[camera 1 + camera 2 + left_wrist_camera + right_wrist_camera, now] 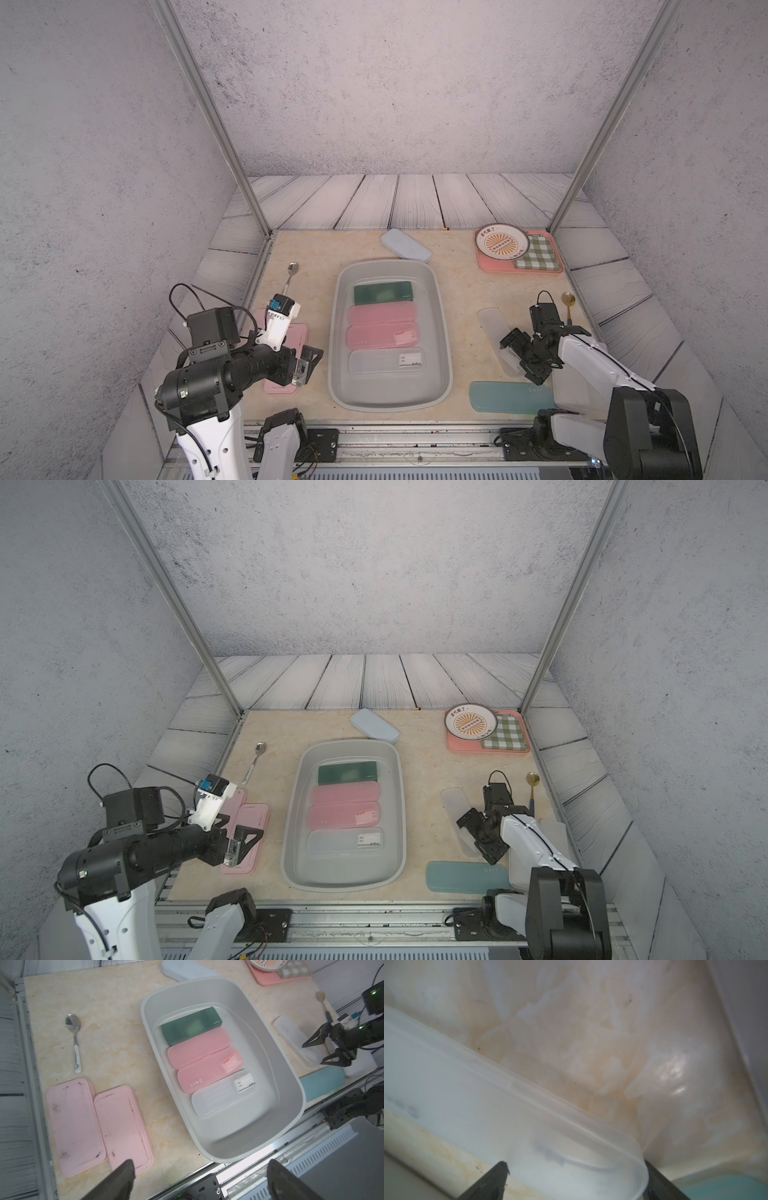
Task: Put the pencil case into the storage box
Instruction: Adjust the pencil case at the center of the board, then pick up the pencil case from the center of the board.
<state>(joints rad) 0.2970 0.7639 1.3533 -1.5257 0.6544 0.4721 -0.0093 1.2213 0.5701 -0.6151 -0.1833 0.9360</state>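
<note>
Pencil case of frosted translucent plastic (492, 328) lies lower right, outside the large light-grey plastic storage box (434, 328), straddled by the open right gripper (517, 361). Left gripper (307, 363) open, empty; four cases (381, 312) already boxed.

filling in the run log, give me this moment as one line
left gripper: open, empty, by loose pink cases | right gripper: open, straddling translucent case end | storage box: four cases inside

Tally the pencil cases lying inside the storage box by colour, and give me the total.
In the storage box:
Dark green pencil case: 1
Pink pencil cases: 2
Frosted clear pencil case: 1
Total: 4
</note>
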